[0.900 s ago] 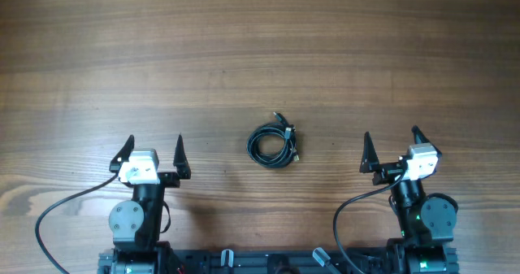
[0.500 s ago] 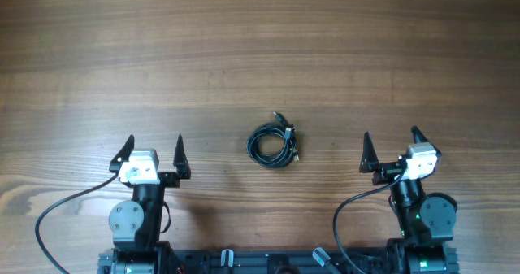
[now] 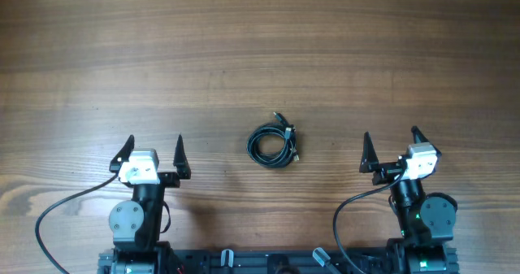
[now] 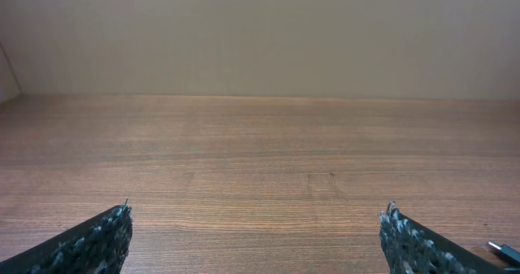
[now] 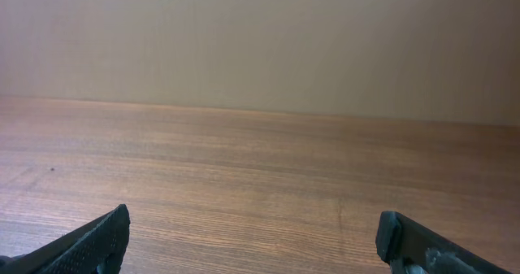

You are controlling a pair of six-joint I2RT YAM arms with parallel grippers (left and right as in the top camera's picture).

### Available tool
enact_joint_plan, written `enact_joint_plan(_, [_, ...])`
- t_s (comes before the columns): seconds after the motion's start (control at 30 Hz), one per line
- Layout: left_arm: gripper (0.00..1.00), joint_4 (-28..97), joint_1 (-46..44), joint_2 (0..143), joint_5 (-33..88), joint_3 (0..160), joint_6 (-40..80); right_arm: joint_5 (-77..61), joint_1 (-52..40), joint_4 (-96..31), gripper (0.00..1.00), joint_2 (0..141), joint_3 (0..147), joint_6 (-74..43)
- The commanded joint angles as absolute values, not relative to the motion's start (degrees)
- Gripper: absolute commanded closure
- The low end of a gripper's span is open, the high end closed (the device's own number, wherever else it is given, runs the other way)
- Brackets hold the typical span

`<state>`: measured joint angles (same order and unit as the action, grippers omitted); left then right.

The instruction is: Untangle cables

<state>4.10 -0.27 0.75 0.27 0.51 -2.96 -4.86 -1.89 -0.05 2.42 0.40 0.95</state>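
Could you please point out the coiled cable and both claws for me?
coiled cable (image 3: 286, 144), overhead view, right side of the coil.
left claw (image 3: 154, 138), overhead view, midway between its fingertips.
right claw (image 3: 390, 132), overhead view, midway between its fingertips.

My robot test bench
I work on a wood-grain tabletop against a plain beige wall.

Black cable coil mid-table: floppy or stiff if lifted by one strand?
Probably floppy: the cable coil is thin strands wound in loose loops, so lifting one would likely drag or unspool the rest. Likely light; lying flat, a push should slide it on the table, not roll it.
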Motion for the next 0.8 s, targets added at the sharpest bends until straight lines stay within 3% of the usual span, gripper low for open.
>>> enact_joint_plan(0.0, [0.0, 4.4, -0.5, 0.4, 0.8, 0.3, -4.1, -4.9, -1.7, 0.1, 0.0, 2.7, 0.3, 1.1])
enact_joint_plan(0.77, [0.0, 4.2, -0.5, 0.4, 3.2, 0.3, -2.2, -4.9, -1.7, 0.1, 0.0, 2.7, 0.3, 1.1])
